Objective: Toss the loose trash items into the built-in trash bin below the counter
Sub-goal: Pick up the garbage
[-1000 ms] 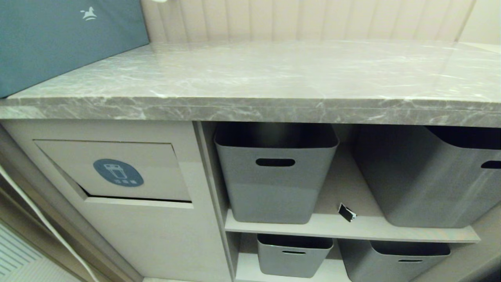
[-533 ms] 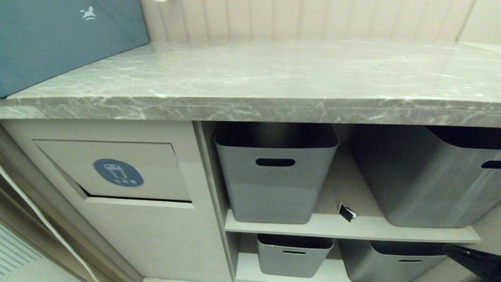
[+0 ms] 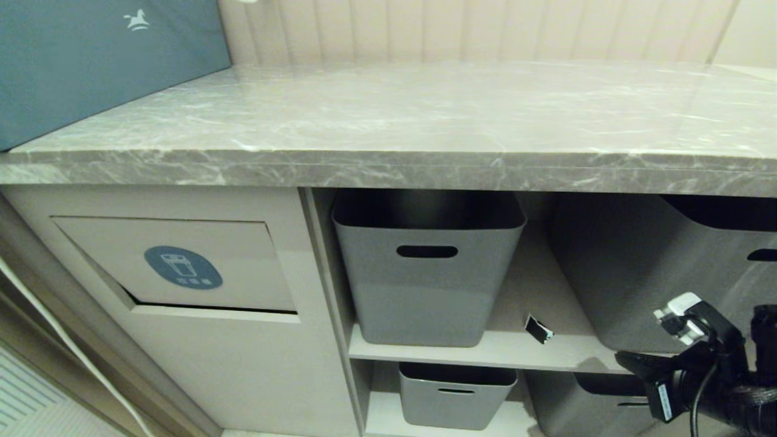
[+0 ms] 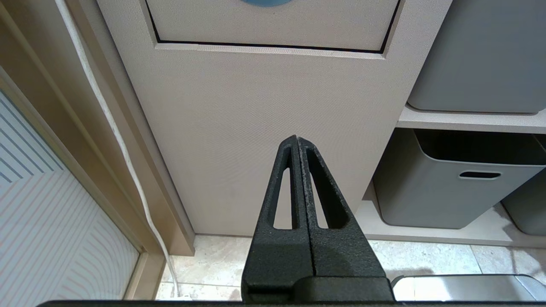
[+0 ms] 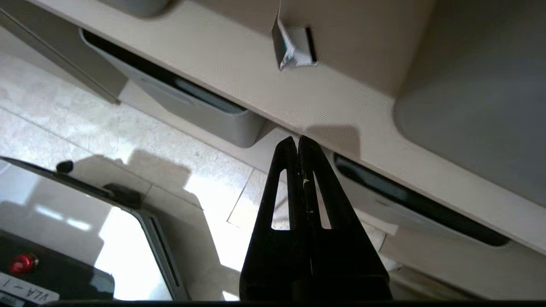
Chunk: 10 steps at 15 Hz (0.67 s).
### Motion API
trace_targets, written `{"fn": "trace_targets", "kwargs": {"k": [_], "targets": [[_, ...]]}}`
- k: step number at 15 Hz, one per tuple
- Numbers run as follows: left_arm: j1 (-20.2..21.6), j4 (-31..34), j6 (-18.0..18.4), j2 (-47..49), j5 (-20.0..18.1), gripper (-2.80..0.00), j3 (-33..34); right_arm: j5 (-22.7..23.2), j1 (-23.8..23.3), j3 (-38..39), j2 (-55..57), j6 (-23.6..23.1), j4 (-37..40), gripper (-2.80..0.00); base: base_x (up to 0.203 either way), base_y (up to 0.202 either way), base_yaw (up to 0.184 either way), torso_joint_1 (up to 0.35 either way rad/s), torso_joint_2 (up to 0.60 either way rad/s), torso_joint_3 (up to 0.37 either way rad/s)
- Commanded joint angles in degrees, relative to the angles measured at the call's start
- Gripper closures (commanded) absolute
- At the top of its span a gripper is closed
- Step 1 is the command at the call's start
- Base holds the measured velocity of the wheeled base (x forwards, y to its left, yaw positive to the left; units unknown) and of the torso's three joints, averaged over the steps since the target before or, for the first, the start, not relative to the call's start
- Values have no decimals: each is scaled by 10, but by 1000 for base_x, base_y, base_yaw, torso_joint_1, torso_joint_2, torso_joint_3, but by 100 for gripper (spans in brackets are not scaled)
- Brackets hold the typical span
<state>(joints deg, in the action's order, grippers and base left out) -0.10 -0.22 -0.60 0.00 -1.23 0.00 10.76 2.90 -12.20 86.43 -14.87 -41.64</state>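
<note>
A torn black scrap with white edges, one of the loose trash items, lies on the upper shelf between two grey tubs; the right wrist view shows it too. My right gripper is shut and empty. It sits low at the right, just in front of the shelf edge and to the right of the scrap, apart from it. The built-in trash bin's flap with its blue sticker is at the left under the grey marble counter. My left gripper is shut, parked low facing the cabinet front.
Grey handled tubs fill the upper shelf, and two more stand below. A teal box rests on the counter's left end. A white cable runs down the wall left of the cabinet.
My right arm has come up into the head view from the lower right, toward the shelf edge. The scrap, the tubs and the flap have not moved.
</note>
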Motion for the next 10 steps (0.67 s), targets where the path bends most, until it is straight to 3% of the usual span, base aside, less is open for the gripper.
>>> {"fn": "trace_targets", "kwargs": {"k": [1, 2, 7, 10], "targets": [[0, 0, 0, 1, 0, 0, 1, 0, 4, 2, 74, 0, -19, 0, 0, 0, 0, 0, 0, 0], [0, 0, 0, 1, 0, 0, 1, 0, 6, 2, 90, 3, -29, -280, 0, 0, 0, 0, 0, 0], [0, 0, 0, 1, 0, 0, 1, 1, 69, -20, 158, 60, -77, -280, 0, 0, 0, 0, 0, 0], [0, 0, 0, 1, 0, 0, 2, -17, 86, -57, 198, 71, -102, -280, 0, 0, 0, 0, 0, 0]]}}
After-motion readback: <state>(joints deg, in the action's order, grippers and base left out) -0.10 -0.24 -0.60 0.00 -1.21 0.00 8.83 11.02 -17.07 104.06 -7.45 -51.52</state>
